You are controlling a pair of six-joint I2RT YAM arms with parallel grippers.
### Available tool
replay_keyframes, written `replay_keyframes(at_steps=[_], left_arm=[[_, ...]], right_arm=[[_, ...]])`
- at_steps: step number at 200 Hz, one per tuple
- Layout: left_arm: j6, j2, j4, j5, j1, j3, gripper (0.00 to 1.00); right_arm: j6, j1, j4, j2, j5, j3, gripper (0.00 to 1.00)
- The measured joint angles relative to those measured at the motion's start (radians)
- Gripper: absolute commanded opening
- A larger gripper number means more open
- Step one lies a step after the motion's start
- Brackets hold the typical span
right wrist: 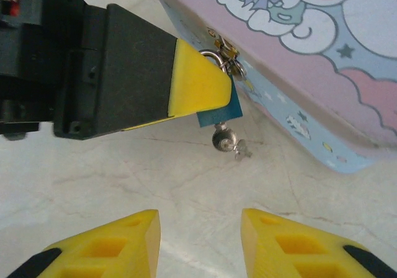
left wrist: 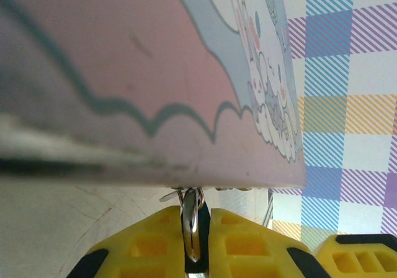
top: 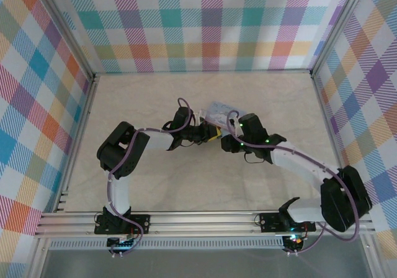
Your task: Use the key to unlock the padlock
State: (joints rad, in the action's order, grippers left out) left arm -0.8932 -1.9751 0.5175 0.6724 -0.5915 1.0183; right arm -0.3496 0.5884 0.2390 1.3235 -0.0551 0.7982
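Flat teal padlock (right wrist: 218,110) at the glossy box (right wrist: 310,73)
It is pinched by the left gripper (left wrist: 196,241); jaws of the right gripper (right wrist: 200,241) are spread.

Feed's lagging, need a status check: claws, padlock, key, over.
Left claw shut on padlock, at box latch. Right claw open, empty, short of key. Key at padlock's bottom. Nothing between.

2 arms meet mid-table (top: 186,185). Left arm (top: 124,151) reaches in from 8 o'clock. The left gripper (top: 211,133), yellow tip showing, sits just at 6 o'clock of the pale printed box (top: 220,110). Right arm (top: 298,160) comes in from 4 o'clock, wrist beside the box at its 5 o'clock. Plaid walls (top: 205,23) on 3 sides.
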Motion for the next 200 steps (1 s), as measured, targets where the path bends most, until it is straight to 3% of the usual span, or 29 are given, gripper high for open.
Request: replay_keyframes(at_steps=[52, 133, 200], left_arm=[[0.0, 0.0, -0.026, 0.001, 0.0, 0.0, 0.0], [-0.004, 0.0, -0.037, 0.0, 0.0, 0.001, 0.0], [-0.022, 0.001, -0.029, 0.026, 0.0, 0.008, 0.0]], right_arm=[[0.108, 0.043, 0.035, 0.133, 0.115, 0.081, 0.46], [0.191, 0.076, 0.041, 0.266, 0.19, 0.165, 0.47], [0.229, 0.097, 0.031, 0.286, 0.236, 0.17, 0.41]])
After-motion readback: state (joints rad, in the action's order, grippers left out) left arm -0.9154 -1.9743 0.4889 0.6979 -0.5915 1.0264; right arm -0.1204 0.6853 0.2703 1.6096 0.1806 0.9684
